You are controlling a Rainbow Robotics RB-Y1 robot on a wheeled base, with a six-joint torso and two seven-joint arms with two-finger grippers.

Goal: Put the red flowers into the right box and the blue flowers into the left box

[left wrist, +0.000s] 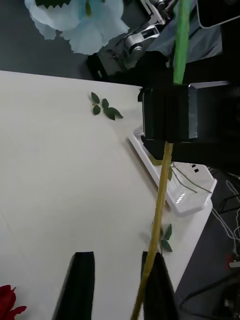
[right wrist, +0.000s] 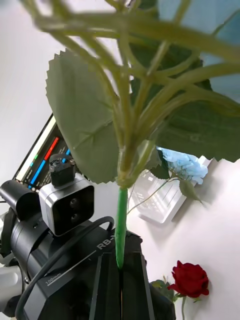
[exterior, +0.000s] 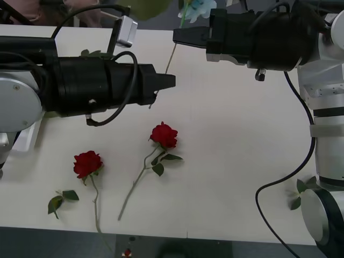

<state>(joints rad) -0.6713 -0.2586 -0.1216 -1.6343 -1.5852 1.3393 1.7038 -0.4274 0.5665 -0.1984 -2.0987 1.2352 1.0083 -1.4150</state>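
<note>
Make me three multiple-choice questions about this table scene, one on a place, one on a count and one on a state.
1. Where do the artificial deep-red roses lie?
A. on the flat white table
B. in a tray
C. in the left gripper

2. How many roses lie on the table in the front view?
A. one
B. two
C. four

3. What is the black right gripper doing?
A. hanging open
B. pressing on the table
C. shut on the green stem of the pale blue artificial flower

Answers:
1 A, both lie flat on the tabletop.
2 B, two red heads show.
3 C, its fingers meet around the stem.
</note>
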